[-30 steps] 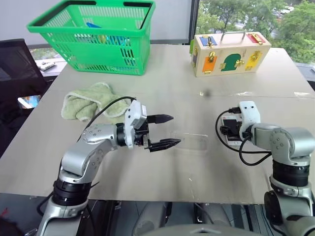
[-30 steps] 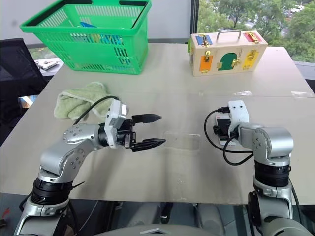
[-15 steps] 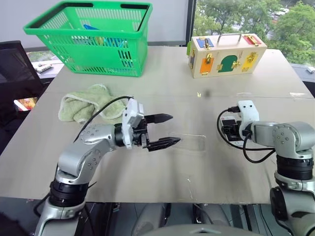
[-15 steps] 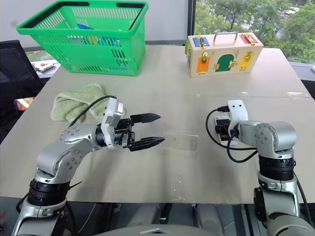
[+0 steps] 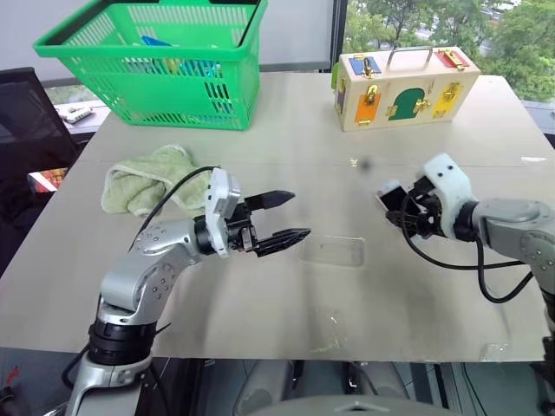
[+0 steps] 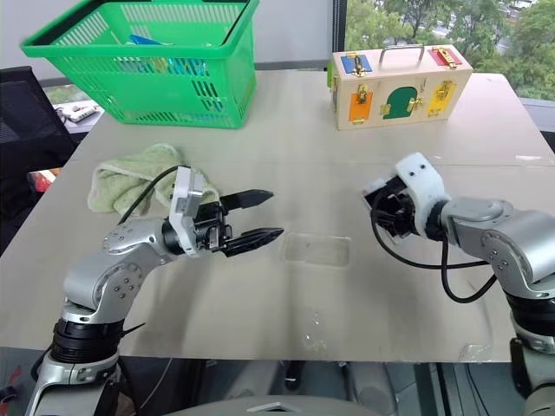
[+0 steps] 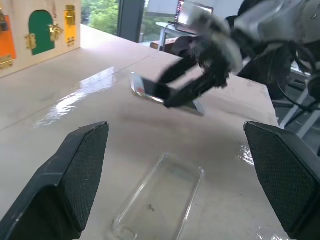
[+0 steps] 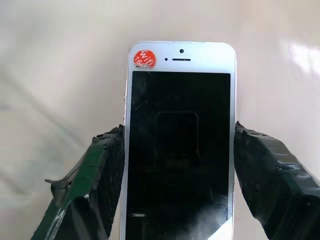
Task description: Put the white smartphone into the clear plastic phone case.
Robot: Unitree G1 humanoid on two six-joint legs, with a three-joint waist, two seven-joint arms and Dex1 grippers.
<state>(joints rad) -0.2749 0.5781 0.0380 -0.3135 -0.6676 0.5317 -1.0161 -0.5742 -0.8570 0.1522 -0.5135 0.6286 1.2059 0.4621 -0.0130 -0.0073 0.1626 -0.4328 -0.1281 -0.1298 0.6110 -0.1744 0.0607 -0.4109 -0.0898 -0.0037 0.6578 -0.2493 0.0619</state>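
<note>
The white smartphone, black screen with a red sticker at its top corner, is clamped by its long edges between my right gripper's two fingers. It hangs tilted above the table at the right, clear of the surface. The clear plastic phone case lies flat on the table in the middle, empty. My left gripper is open, level and pointing right, its fingertips just left of the case and well above the table.
A green basket stands at the back left, and a wooden lock box at the back right. A green towel lies behind my left arm. The table's front edge runs well below the case.
My right gripper has shut on the smartphone, lifted it off the table and rolled, moving it up and left toward the case. The left gripper has stayed put.
</note>
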